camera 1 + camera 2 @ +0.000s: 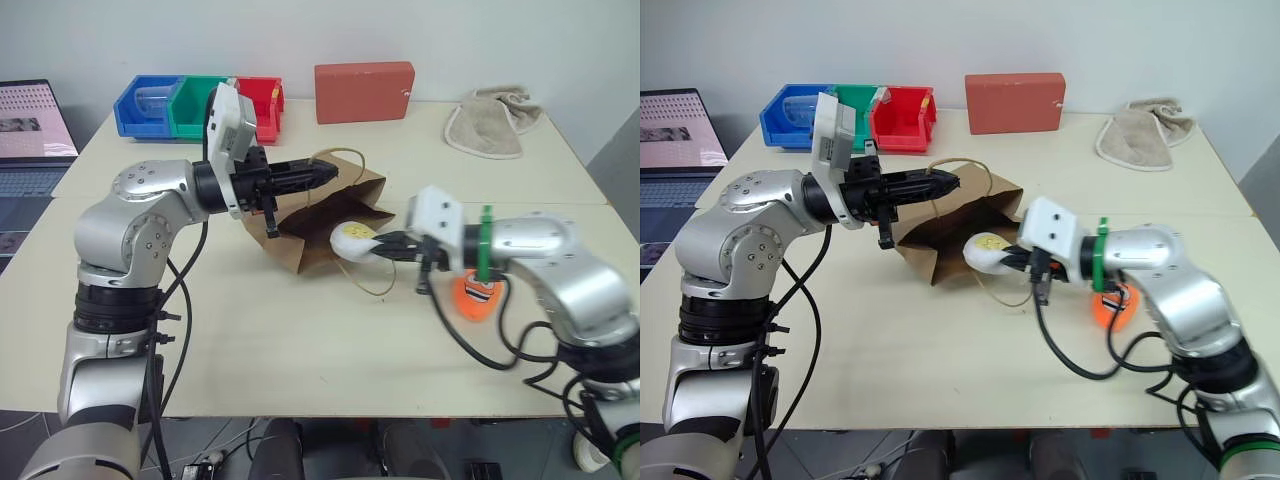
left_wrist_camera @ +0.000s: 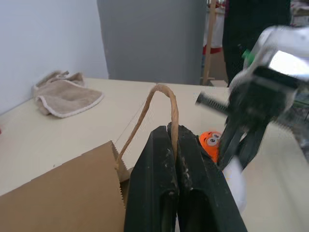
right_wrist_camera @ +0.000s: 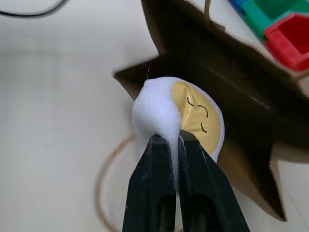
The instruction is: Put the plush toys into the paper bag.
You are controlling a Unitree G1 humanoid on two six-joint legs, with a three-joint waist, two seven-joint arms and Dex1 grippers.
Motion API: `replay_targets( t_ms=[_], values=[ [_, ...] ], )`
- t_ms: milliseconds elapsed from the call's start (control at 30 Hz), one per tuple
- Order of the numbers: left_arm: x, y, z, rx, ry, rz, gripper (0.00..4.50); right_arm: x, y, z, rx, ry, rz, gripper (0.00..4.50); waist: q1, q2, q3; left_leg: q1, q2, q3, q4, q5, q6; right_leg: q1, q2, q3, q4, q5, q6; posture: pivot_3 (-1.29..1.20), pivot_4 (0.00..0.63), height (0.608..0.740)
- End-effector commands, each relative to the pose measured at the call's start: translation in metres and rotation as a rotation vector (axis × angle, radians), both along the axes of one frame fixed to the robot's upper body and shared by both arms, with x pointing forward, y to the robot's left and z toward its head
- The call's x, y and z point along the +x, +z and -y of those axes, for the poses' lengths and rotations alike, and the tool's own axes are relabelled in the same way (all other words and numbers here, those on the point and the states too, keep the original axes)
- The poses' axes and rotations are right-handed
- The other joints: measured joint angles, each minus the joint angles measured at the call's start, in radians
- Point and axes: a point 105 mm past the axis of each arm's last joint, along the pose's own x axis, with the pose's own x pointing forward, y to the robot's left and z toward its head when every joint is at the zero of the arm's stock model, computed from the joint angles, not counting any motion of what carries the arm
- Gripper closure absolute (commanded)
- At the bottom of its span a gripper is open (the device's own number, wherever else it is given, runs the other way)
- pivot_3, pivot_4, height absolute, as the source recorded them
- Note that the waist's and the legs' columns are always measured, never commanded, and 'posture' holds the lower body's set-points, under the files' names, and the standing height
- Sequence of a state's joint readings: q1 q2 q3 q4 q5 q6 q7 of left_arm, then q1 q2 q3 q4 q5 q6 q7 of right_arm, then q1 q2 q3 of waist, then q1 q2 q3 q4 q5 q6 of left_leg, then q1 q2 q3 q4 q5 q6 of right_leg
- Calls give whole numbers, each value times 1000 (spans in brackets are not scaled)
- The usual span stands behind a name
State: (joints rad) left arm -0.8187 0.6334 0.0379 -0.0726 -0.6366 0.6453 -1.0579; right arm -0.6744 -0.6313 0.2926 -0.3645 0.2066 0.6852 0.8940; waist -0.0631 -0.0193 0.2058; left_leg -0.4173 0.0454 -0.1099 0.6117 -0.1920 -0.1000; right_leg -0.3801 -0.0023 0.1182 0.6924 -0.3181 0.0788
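Already pinched by its soft white edge in the right gripper (image 3: 175, 140): white egg toy (image 3: 179, 118), just outside the paper bag (image 1: 325, 222) mouth. Squashes easily, weighs little; safest nipped deep. Left gripper (image 2: 174, 145) clamped on bag handle (image 2: 161, 104); orange toy (image 1: 478, 297) lying on table (image 1: 250, 340).

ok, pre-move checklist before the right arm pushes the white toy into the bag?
1. Right gripper shut on the white plush toy: ok, fingers pinch its fabric.
2. Left gripper shut on the bag handle, lifting the upper edge: ok.
3. Paper bag mouth open toward the toy: ok, dark opening faces it.
4. Toy at the mouth, not yet inside: ok.
5. Lower handle loop lies on the table under the toy's path: cannot tell if it will snag.
6. Orange plush toy out of the way on the table, beside the right arm: ok.
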Motion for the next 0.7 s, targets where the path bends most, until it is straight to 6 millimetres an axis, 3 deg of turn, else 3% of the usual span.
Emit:
replay_targets(
  t_ms=[33, 167, 367, 467, 700],
  values=[
    [-9, 13, 0, -10, -24, 57, 4500, 21, 11, -20, 20, -26, 113, 4469, 0, 0, 0, 0, 0, 0, 0, 0, 0, -1, 0, 0, 0, 0, 0, 0, 150, 740],
    [-11, 8, 2, 1, -26, 52, 4500, 39, 20, -57, 91, -42, 149, 4469, -12, 0, 0, 0, 0, 0, -1, 0, 0, -2, 0, 0, 3, 0, 0, 0, 150, 740],
    [-7, 9, 1, -21, -5, 52, 4500, 37, 20, -75, 119, -9, 133, 4469, -8, 0, 0, -3, 0, -2, -1, 0, 0, -5, 0, -2, 4, 0, -1, 0, 150, 740],
    [-5, 8, 2, -32, 4, 50, 4500, 37, 19, -70, 108, -17, 151, 3741, -8, 0, 0, -3, 0, -2, -1, 0, 0, -5, 0, -2, 4, 0, -1, 0, 150, 740],
    [-1, 5, 3, -45, 14, 49, 4500, 18, 29, -61, 149, 5, 106, 1186, -10, 0, 0, -3, 0, -2, -1, 0, 0, -5, 0, -2, 4, 0, -1, 0, 150, 740]
  ],
)
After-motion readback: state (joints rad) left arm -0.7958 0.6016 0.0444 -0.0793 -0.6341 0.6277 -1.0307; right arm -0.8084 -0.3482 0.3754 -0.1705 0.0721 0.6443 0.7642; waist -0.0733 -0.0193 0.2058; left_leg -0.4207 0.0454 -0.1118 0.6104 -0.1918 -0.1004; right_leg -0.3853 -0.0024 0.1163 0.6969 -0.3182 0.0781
